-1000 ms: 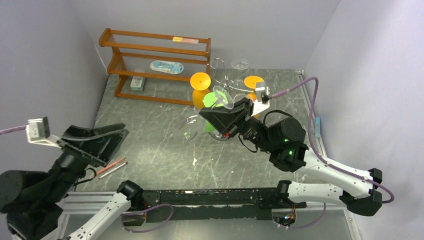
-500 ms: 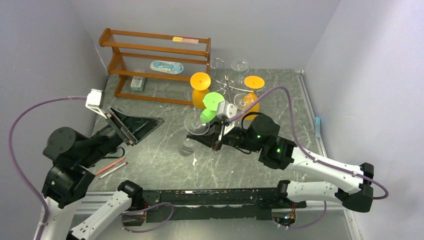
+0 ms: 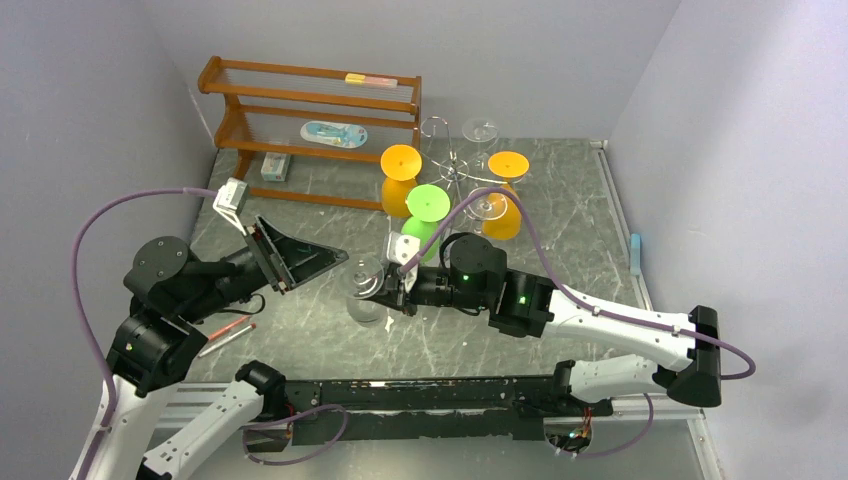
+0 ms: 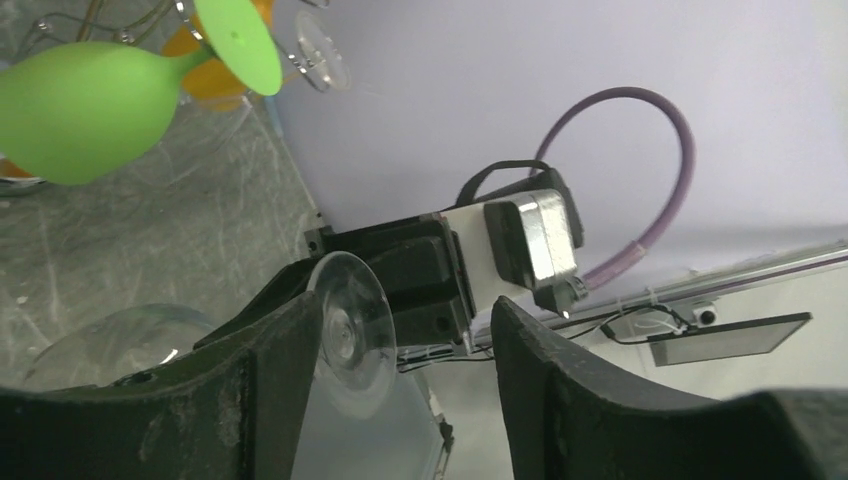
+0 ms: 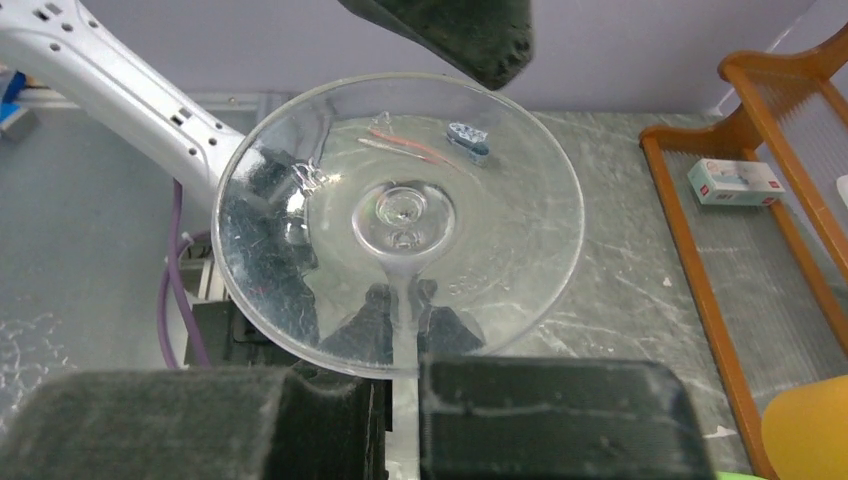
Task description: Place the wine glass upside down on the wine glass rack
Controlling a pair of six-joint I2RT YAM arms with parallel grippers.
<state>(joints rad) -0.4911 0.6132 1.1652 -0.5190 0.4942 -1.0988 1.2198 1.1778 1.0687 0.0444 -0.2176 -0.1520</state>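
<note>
Swinging down-frame from the wine glass rack (image 3: pixel 447 165), the right gripper (image 5: pixel 400 385), clamped on the stem of the clear wine glass (image 5: pixel 400 215), now meets the part-open left gripper (image 4: pixel 405 330) mid-frame, suggesting a handover before racking.

no legible text; print on small box (image 5: pixel 735 180) on wooden shelf (image 5: pixel 692 250) too blurred.

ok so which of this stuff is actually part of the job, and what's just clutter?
In the job:
- wine glass, stem clamped in the right gripper
- wire rack
- left gripper, open, close to the glass

Just lying about:
- wooden shelf and the box on it
- pens
- green glass and orange glasses at the rack
</note>
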